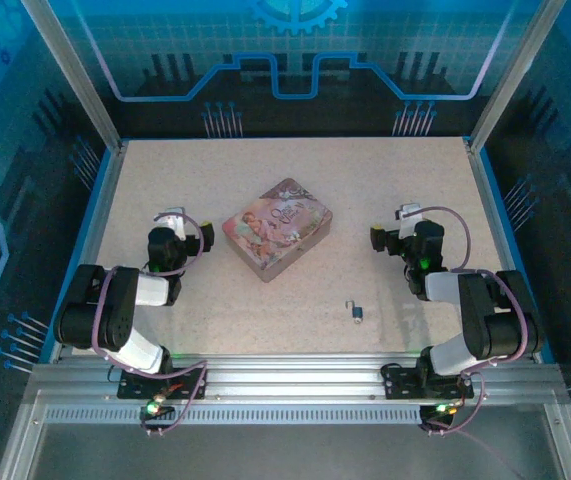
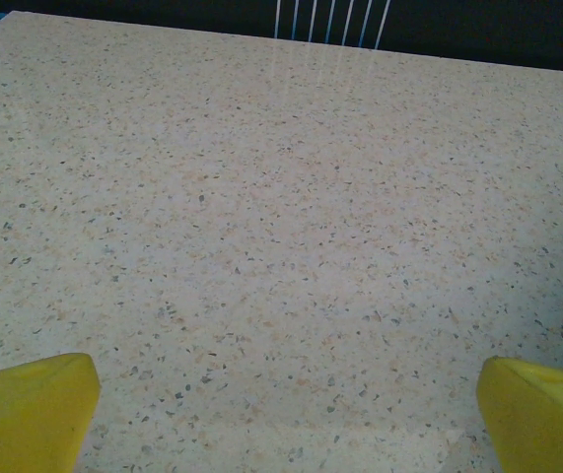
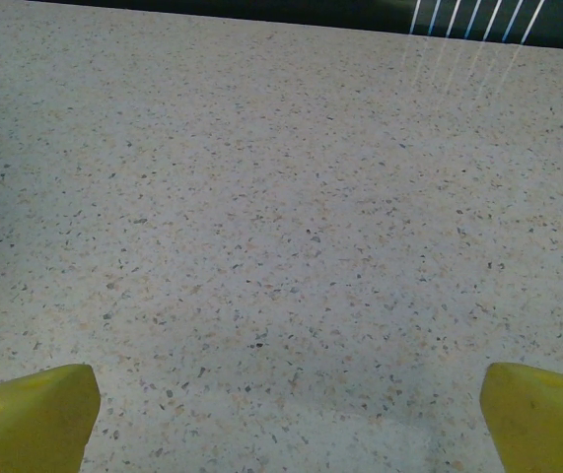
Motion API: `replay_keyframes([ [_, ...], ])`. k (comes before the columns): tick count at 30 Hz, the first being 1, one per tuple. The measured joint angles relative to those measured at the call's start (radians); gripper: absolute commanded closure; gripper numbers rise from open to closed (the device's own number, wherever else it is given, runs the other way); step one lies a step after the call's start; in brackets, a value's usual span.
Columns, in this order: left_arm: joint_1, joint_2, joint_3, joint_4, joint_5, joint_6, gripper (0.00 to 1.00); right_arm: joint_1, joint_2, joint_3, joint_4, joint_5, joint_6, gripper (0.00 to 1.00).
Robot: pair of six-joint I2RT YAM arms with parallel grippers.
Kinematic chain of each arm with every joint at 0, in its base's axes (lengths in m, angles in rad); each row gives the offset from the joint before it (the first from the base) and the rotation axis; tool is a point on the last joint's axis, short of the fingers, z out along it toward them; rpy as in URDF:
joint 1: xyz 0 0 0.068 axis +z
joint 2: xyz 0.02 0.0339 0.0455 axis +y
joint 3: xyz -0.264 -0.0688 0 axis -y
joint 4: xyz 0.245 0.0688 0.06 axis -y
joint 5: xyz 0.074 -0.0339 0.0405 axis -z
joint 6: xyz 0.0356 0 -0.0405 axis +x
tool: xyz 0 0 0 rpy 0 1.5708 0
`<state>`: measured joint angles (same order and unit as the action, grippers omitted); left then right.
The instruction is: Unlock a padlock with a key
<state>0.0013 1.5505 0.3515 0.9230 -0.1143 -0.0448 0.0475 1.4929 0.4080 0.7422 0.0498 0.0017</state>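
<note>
The tiny silvery padlock [image 1: 358,317] lies on the speckled tabletop [image 1: 265,310], toward the near right. Its open silvery shackle sticks out on its upper left. My right gripper [image 1: 408,212] hovers well beyond the padlock, at the right side of the table, and my left gripper [image 1: 172,215] is at the left side. In the left wrist view the gripper [image 2: 286,394] is open, its yellow fingertips [image 2: 35,409] wide apart over bare table. The right gripper [image 3: 289,394] is open too, with nothing between its fingertips [image 3: 537,414].
A pink pictured tin box [image 1: 277,228] sits in the middle of the table between the two arms. Blue rails and an aluminium frame [image 1: 285,375] border the table.
</note>
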Motion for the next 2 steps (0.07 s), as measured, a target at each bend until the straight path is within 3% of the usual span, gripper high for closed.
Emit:
replay_keyframes([
  [2, 0.000, 0.000, 0.000, 0.000, 0.000, 0.000, 0.01, 0.000, 0.000, 0.000, 0.000, 0.000, 0.000, 0.00],
])
